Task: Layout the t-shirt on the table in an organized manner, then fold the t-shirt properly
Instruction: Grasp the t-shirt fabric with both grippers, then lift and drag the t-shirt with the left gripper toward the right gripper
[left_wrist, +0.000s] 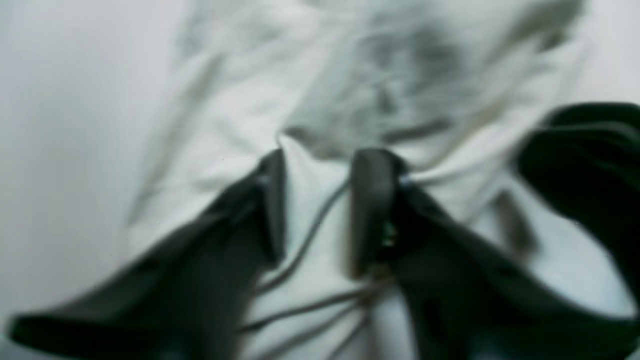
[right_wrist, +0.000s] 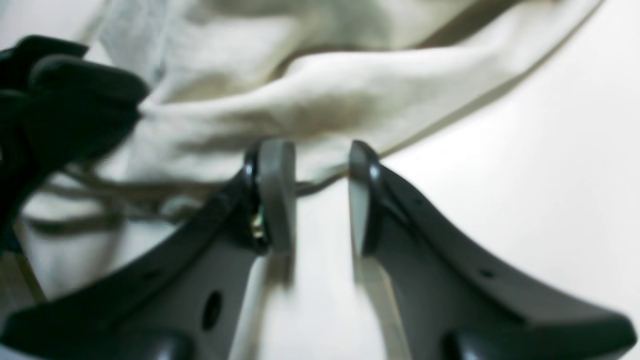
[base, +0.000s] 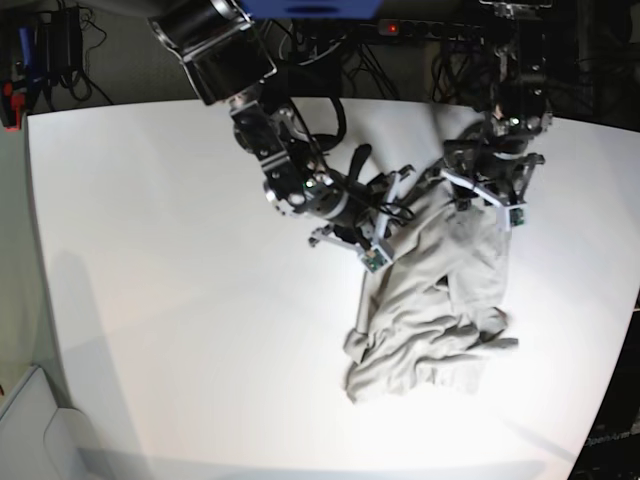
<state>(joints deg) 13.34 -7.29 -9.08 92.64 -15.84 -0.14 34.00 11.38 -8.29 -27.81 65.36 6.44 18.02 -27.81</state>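
The light grey-beige t-shirt (base: 440, 300) lies crumpled on the white table (base: 150, 250), right of centre. My left gripper (left_wrist: 322, 160) sits low over its upper end (left_wrist: 350, 75); the jaws stand apart with wrinkled cloth filling the gap, and the view is blurred. My right gripper (right_wrist: 320, 155) is open at the shirt's edge (right_wrist: 310, 100), with a hem crossing between its tips and bare table (right_wrist: 525, 150) showing in the gap. In the base view both grippers (base: 395, 205) (base: 485, 190) meet at the shirt's far end, close together.
The other arm's dark gripper shows at the right edge of the left wrist view (left_wrist: 590, 160) and at the left edge of the right wrist view (right_wrist: 65, 110). Cables and a power strip (base: 420, 30) lie beyond the table's far edge.
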